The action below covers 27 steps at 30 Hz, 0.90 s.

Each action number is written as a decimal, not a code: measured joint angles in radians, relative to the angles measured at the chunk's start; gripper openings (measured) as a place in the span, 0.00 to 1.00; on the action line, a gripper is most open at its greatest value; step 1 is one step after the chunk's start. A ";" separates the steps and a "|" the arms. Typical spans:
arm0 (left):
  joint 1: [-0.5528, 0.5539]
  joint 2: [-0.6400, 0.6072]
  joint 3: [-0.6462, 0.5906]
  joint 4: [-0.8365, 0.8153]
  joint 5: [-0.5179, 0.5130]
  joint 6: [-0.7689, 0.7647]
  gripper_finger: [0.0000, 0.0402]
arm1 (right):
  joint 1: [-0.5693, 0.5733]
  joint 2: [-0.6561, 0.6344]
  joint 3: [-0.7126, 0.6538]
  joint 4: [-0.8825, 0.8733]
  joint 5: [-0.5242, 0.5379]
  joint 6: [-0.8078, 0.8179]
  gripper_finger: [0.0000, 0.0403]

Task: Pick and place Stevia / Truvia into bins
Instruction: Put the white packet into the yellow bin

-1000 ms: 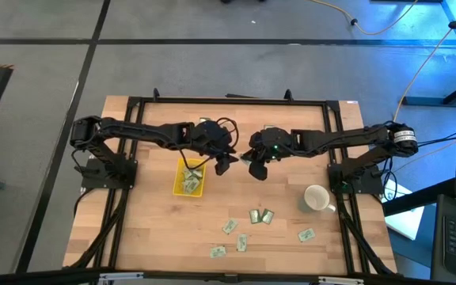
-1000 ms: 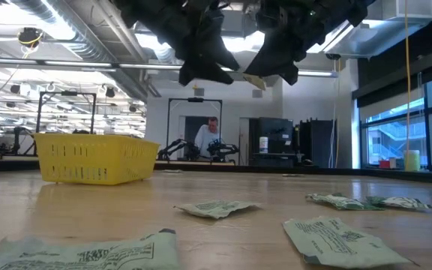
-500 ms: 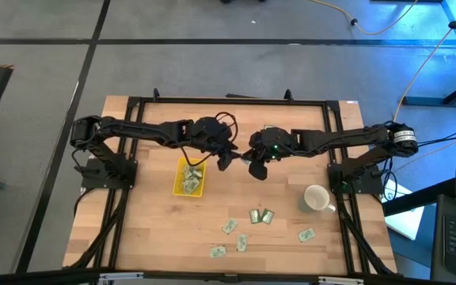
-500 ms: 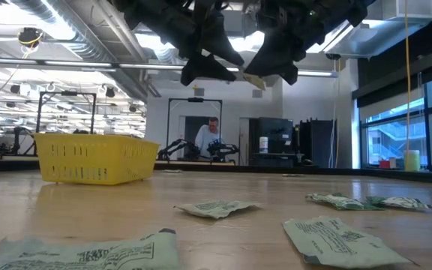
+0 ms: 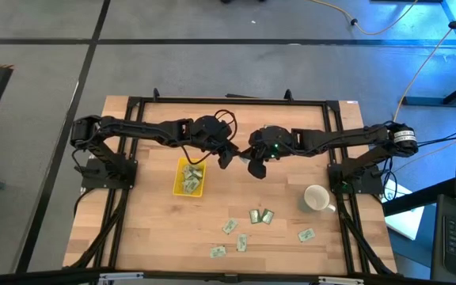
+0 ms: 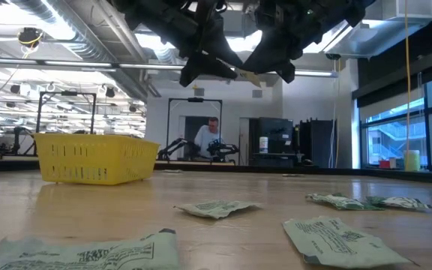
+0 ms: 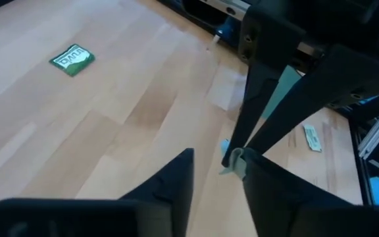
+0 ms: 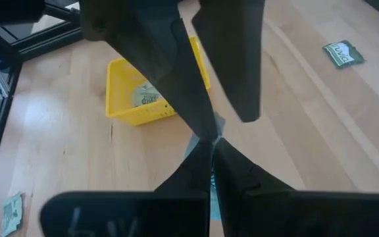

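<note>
A handover in mid-air. A single sachet (image 6: 247,76) is held high above the table, beyond the right long side of the yellow tray (image 5: 189,176) as seen in the high view, level with neither the loose packets nor the tray rim. It is pinched at one end by the right gripper (image 8: 210,146), whose fingers are pressed together on it. The left gripper (image 7: 217,166) is placed around the free end, its fingers (image 7: 176,178) parted with a narrow gap, and the packet edge is seen just at that gap; whether contact has been made on both faces cannot be told.

In the low view the sachet's long axis is seen running between the two grippers, tilted slightly from level, the free end directed toward the left gripper. It is presented edge-on in the left wrist view.

For the step to be done well, the left fingers should be closed squarely across the flat faces, well onto the paper and not on the bare corner, before the right grip is let go. A pull along the long axis is judged safer than a twist, since thin paper is likely to crease or slip.

Several sachets already lie inside the yellow tray. Other sachets (image 5: 261,215) lie scattered on the table (image 5: 149,229), well apart from the tray, on the side nearer the white mug (image 5: 317,198).
</note>
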 joint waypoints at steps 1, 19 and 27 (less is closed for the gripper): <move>0.000 0.000 0.000 0.001 0.000 0.000 0.25 | 0.000 0.000 0.000 0.000 0.001 0.000 0.02; 0.003 0.000 0.000 0.012 0.041 0.049 0.01 | 0.000 0.000 0.000 -0.013 -0.008 -0.007 0.11; 0.025 0.000 0.000 -0.051 0.050 0.058 0.01 | 0.001 -0.007 0.001 -0.101 -0.009 -0.015 0.34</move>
